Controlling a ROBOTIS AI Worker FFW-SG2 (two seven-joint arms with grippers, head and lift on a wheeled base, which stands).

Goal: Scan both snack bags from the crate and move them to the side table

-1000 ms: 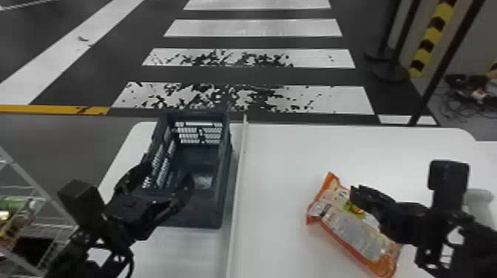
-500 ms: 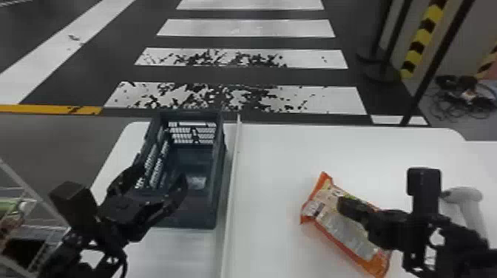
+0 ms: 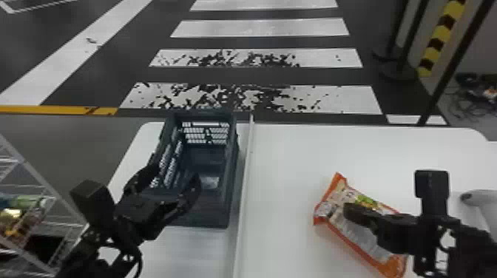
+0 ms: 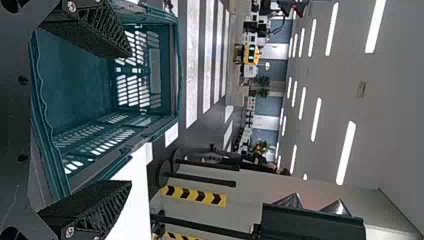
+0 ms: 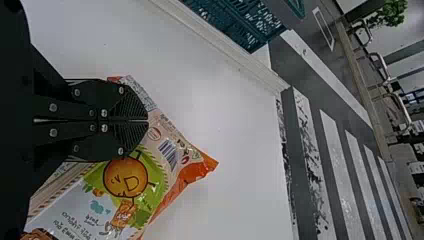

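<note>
The dark blue crate (image 3: 233, 170) is on the table's left part, with a pale shiny patch inside. My left gripper (image 3: 173, 176) is open over its near left part. In the left wrist view, my left gripper (image 4: 131, 117) has its fingers wide apart before the green-looking crate (image 4: 75, 80). An orange-edged snack bag (image 3: 369, 246) lies slantwise on the right part of the table. Over it is my right gripper (image 3: 349, 210). The right wrist view has my right gripper (image 5: 147, 120) with fingertips together above the snack bag (image 5: 127, 177), covering part of it; whether they touch it, I cannot tell.
A raised white strip (image 3: 244, 192) divides the table between crate and bag. A pale handheld scanner (image 3: 471, 197) is at the right, beside the right arm. A wire rack (image 3: 33, 177) holding packages stands at the far left. Black posts stand beyond the table.
The head view has shifted slightly. Against the bag, my right gripper has moved a little left and toward the robot. My left gripper has barely moved against the crate.
</note>
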